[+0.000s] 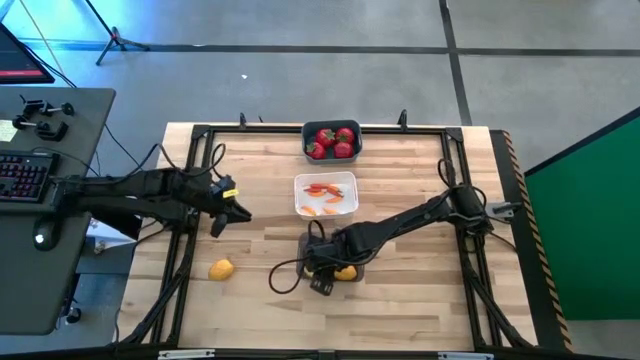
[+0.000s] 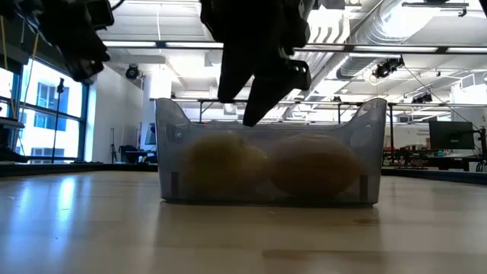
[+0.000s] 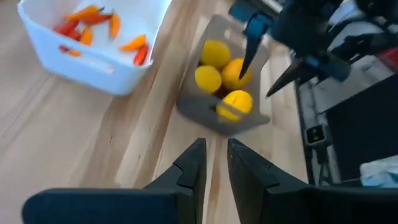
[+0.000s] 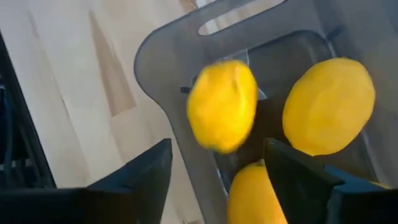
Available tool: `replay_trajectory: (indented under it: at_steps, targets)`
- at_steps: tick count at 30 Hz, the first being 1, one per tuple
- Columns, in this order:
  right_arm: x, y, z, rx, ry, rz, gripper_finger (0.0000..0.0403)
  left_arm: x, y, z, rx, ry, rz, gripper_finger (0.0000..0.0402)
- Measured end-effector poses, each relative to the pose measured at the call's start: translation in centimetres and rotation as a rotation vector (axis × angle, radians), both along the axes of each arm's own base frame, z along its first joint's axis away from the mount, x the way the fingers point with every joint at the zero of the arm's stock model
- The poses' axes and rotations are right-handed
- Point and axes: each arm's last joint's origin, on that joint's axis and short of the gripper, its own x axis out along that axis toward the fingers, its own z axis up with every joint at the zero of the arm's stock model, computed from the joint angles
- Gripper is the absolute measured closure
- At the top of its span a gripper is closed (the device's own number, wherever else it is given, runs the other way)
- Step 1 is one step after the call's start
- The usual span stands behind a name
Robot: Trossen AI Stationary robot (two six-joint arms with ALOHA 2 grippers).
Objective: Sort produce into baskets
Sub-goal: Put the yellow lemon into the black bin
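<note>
A: Wooden table (image 1: 260, 300), light planks inside a black frame. State arm positions.

B: The left arm (image 1: 130, 195) reaches in from the left edge. The left gripper (image 1: 232, 208) hangs above bare wood, well apart from the baskets. In the left wrist view its fingers (image 3: 189, 167) stand nearly pressed together, a narrow slit between them, nothing held. The right arm (image 1: 420, 215) crosses from the right edge toward the table's middle front. The right gripper (image 4: 214, 165) is over the grey basket (image 1: 355, 268).

A: State of the right fingers?

B: Spread apart. In the right wrist view a lemon (image 4: 222, 104) shows between them, blurred, clear of both fingers (image 4: 146, 168), below the basket rim.

A: Basket layout?

B: Three in a row from the far edge toward the front. The dark blue-grey basket (image 1: 332, 141) is farthest and holds the strawberries (image 1: 333, 140). The white basket (image 1: 326, 195) is next and holds the chili peppers (image 1: 325, 190). The grey basket is nearest the front and holds lemons (image 3: 214, 65); the left wrist view shows four in or over it.

A: Loose produce?

B: One lemon on the table (image 1: 221, 268), near the front left, well apart from every basket.
</note>
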Motion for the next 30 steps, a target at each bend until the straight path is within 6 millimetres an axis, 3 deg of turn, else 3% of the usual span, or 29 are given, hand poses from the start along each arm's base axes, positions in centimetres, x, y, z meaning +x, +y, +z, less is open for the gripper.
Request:
replay_trajectory:
  at_steps: [8,14,22,30]
  targets:
    - [-0.8,-0.7,2.2,-0.066,-0.04,-0.029,0.0147,-1.0,-2.1,2.4,-0.073,0.188,-0.022,0.0387]
    - [-1.1,-1.5,2.7,-0.093,-0.032,-0.053,0.0146,-1.0,-4.2,2.0,-0.123,0.426,-0.029,0.0386]
    - [-1.1,-1.6,2.7,-0.098,-0.033,-0.057,0.0146,-0.4,-7.5,0.1,-0.089,0.703,-0.075,0.0324]
    - [-1.3,-1.6,2.6,-0.099,-0.008,-0.045,0.0146,0.4,-9.6,-2.0,-0.004,0.865,-0.054,0.023]
